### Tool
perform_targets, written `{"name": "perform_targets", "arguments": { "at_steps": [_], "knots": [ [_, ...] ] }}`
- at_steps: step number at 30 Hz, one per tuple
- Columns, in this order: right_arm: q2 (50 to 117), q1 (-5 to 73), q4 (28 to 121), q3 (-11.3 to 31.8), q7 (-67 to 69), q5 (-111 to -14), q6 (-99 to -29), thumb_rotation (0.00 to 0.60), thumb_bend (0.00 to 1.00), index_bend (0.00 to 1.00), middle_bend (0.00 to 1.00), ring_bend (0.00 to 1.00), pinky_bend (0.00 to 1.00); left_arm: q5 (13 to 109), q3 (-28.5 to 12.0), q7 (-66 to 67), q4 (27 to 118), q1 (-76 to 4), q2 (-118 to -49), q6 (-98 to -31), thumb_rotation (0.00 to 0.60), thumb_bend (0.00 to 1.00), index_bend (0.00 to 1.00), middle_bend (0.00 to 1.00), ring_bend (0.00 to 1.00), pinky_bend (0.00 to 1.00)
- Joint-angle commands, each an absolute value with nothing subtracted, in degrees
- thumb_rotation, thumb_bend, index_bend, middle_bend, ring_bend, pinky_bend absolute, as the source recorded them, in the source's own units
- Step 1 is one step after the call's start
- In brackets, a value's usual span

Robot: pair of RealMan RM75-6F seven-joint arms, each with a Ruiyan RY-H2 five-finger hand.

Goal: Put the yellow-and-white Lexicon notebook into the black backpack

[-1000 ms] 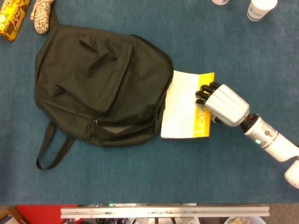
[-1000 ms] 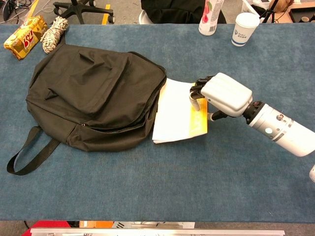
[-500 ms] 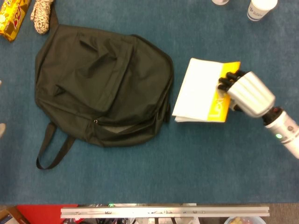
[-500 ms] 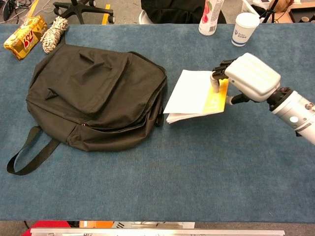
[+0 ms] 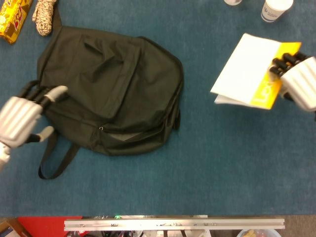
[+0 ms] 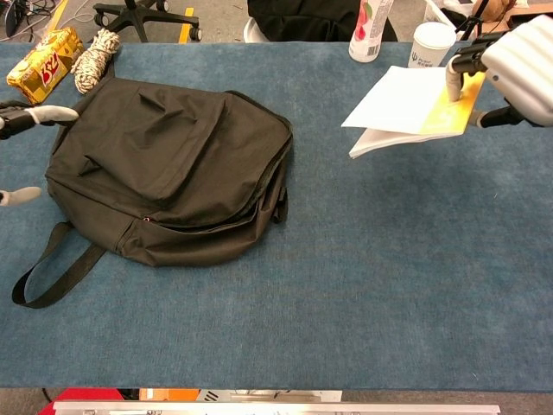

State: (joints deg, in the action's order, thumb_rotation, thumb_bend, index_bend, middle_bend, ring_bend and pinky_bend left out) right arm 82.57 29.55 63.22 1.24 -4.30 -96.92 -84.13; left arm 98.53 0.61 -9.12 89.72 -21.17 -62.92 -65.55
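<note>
The black backpack (image 5: 108, 89) (image 6: 168, 164) lies flat on the blue table, its strap trailing toward the near left. My right hand (image 5: 302, 81) (image 6: 518, 60) holds the yellow-and-white Lexicon notebook (image 5: 249, 71) (image 6: 402, 104) by its yellow edge, lifted off the table at the far right, well away from the backpack. My left hand (image 5: 22, 118) comes in at the left edge with fingers spread, holding nothing. Its fingers (image 6: 39, 114) reach over the backpack's left side.
A yellow snack pack (image 6: 43, 65) and a bundle of rope (image 6: 95, 59) lie at the far left corner. A paper cup (image 6: 429, 50) and a bottle (image 6: 370, 30) stand at the far right, just behind the raised notebook.
My right hand has carried the notebook up and to the right, away from the backpack. My left hand has entered at the left, next to the backpack.
</note>
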Motion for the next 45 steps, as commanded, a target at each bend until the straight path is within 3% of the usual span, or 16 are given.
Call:
{"name": "perform_targets", "arguments": {
  "at_steps": [1, 9, 24, 45],
  "knots": [
    [80.95, 28.91, 64.58, 2.12, -5.49, -95.77, -83.93, 0.600, 0.46, 0.78, 0.60, 0.50, 0.64, 100.13, 1.05, -8.56, 89.41, -23.75, -65.06, -63.26, 0.600, 0.25, 0.08, 0.15, 0.16, 0.09],
    [78.82, 27.92, 66.45, 3.64, -7.26, -94.09, -83.95, 0.600, 0.46, 0.78, 0.60, 0.51, 0.64, 99.44, 0.19, -5.69, 91.26, -28.94, -69.60, -57.91, 0.600, 0.25, 0.08, 0.14, 0.16, 0.10],
    [77.09, 26.33, 68.41, 4.45, -8.31, -93.76, -84.49, 0.600, 0.46, 0.78, 0.60, 0.51, 0.64, 88.85, -4.08, 4.12, 93.72, -35.99, -78.16, -49.32, 0.600, 0.24, 0.05, 0.12, 0.14, 0.12],
    [76.54, 24.98, 69.25, 4.94, -7.87, -94.21, -85.31, 0.600, 0.47, 0.79, 0.60, 0.51, 0.65, 70.82, -5.10, 23.74, 90.76, -39.28, -91.66, -47.93, 0.600, 0.23, 0.03, 0.09, 0.13, 0.12]
  ]
}}
